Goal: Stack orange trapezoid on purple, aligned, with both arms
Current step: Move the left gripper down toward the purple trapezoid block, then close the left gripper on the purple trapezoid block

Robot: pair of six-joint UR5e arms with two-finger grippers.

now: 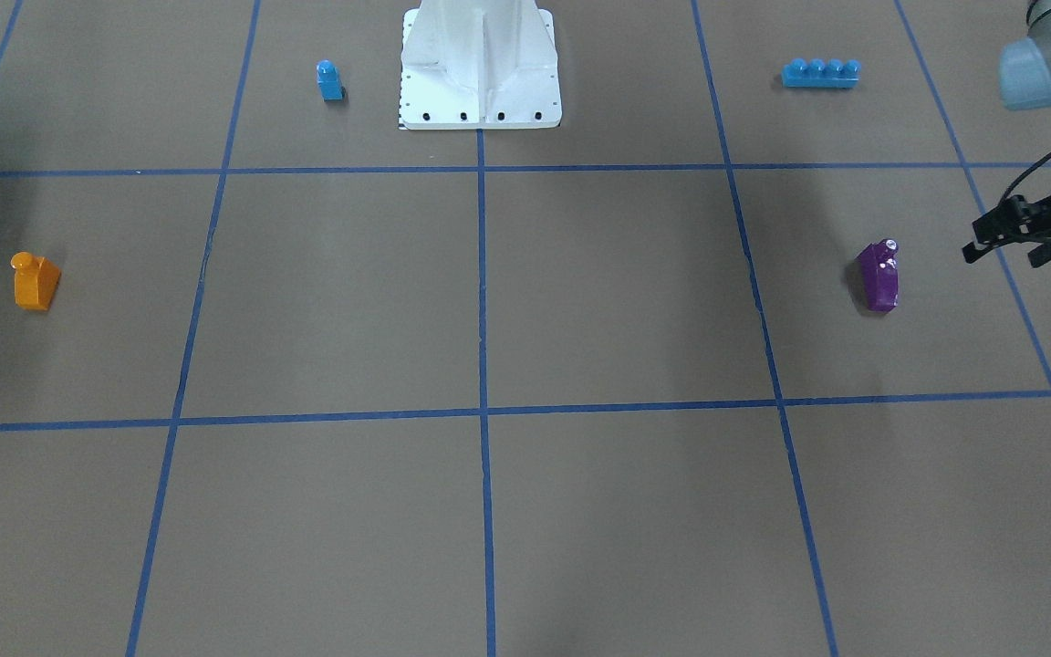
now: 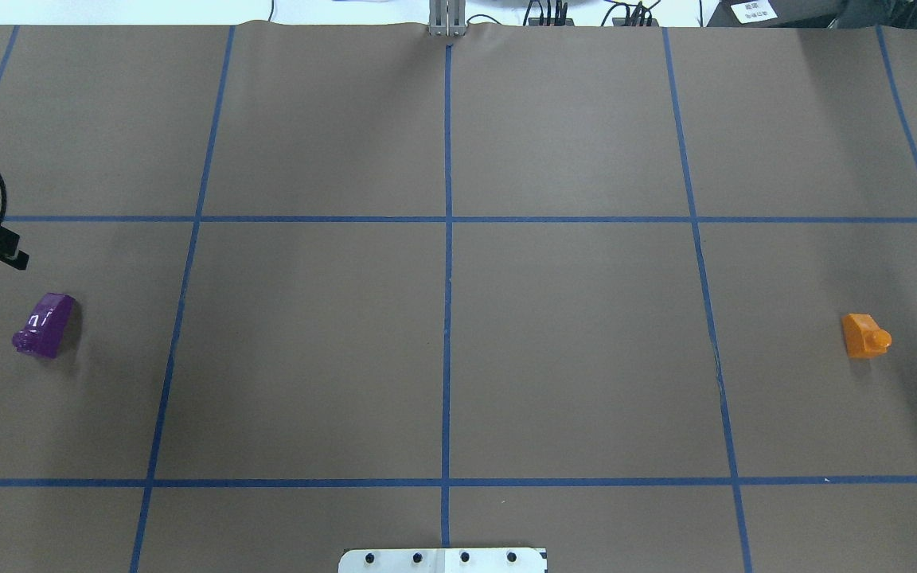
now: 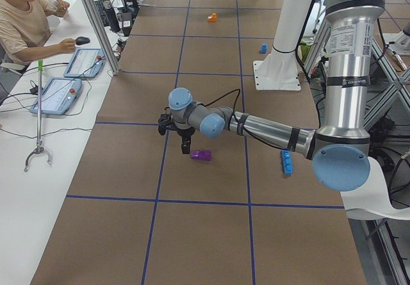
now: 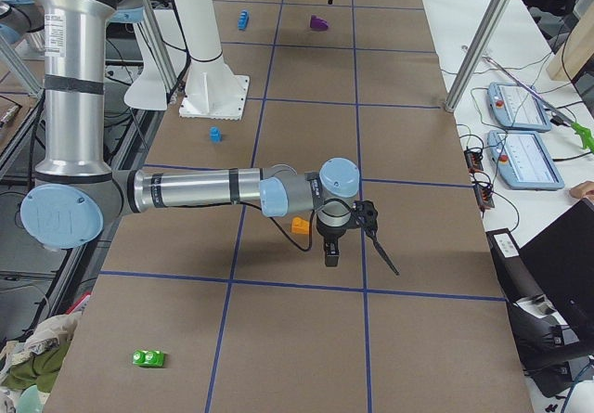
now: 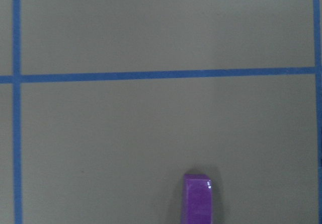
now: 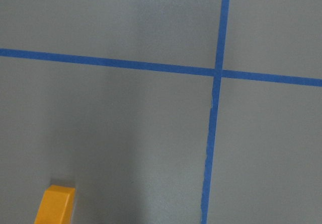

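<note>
Left gripper [image 1: 1004,248] is hovering at 3 o'clock of the purple [image 1: 879,276] in the front-facing view. Its fingers are spread and empty, presumably staging a pickup. Right gripper [image 4: 336,246] is hanging by the orange trapezoid [image 1: 35,283]; finger state cannot be told.

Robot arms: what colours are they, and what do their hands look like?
The left arm and right arm are silver-grey tubes with round light-blue caps at the joints and a printed label on each thick tube. The left gripper and right gripper are black, with two thin fingers and a black cable each.
</note>
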